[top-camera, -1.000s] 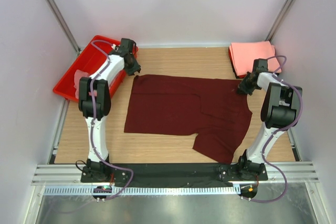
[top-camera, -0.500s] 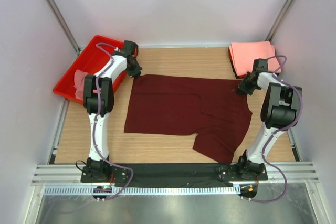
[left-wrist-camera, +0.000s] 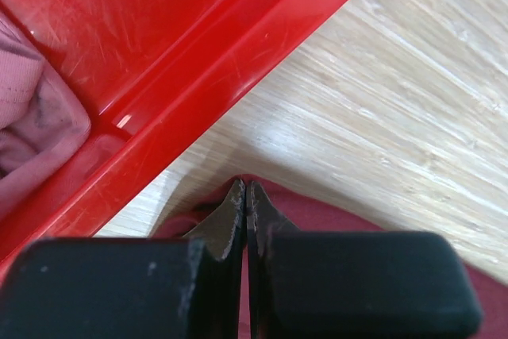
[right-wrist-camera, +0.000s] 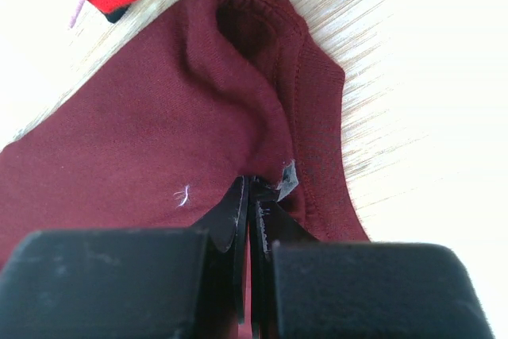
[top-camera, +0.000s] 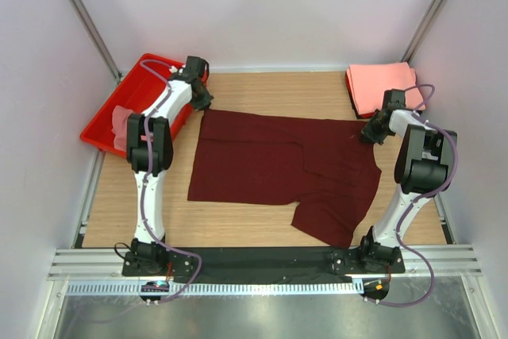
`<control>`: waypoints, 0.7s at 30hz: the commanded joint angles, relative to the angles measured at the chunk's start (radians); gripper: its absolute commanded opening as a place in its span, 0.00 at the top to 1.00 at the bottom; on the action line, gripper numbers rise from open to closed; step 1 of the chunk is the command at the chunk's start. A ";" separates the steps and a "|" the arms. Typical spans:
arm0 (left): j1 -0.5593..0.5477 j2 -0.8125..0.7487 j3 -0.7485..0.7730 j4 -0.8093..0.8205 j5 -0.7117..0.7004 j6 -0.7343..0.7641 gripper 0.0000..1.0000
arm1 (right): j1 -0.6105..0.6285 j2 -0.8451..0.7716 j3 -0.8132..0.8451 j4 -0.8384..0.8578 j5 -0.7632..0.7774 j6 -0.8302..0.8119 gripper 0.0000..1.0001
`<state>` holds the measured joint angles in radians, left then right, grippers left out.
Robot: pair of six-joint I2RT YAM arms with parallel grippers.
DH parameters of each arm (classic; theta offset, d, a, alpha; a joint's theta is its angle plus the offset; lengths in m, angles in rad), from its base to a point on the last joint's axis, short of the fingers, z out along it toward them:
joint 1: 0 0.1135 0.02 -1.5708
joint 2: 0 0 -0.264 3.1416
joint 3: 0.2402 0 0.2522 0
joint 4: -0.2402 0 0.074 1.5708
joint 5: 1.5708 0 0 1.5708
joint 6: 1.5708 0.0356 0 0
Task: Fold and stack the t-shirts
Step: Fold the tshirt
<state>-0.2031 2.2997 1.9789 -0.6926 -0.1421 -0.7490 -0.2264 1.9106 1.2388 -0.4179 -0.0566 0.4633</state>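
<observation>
Evidently the left hand [left-wrist-camera: 246,196] and right hand [right-wrist-camera: 250,188] each clamp a far corner of the maroon t-shirt [top-camera: 278,164], likely to fold it toward the counter's [top-camera: 238,224] near edge.

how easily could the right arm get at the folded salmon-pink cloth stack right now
Probably yes, but not freely: the folded salmon-pink stack lies just beyond the right gripper, nothing between, yet that gripper is shut on the dark maroon t-shirt.
</observation>
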 commanded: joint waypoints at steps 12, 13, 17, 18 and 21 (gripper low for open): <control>-0.012 -0.061 0.052 -0.028 -0.112 0.022 0.77 | -0.008 -0.022 0.011 0.004 0.024 -0.009 0.97; -0.016 -0.074 0.052 -0.028 -0.132 0.030 0.77 | -0.008 -0.024 0.010 0.004 0.023 -0.008 0.98; -0.051 -0.124 0.037 -0.033 -0.143 0.069 0.77 | -0.010 -0.030 0.005 0.007 0.015 -0.008 0.97; -0.068 -0.131 0.022 -0.035 -0.142 0.074 0.79 | -0.010 -0.030 0.004 0.007 0.015 -0.008 0.97; -0.097 -0.132 -0.002 -0.030 -0.131 0.091 0.88 | -0.010 -0.030 0.002 0.011 0.005 -0.005 0.97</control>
<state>-0.2577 2.2379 1.9900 -0.7246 -0.2508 -0.6956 -0.2268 1.9106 1.2388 -0.4179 -0.0589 0.4648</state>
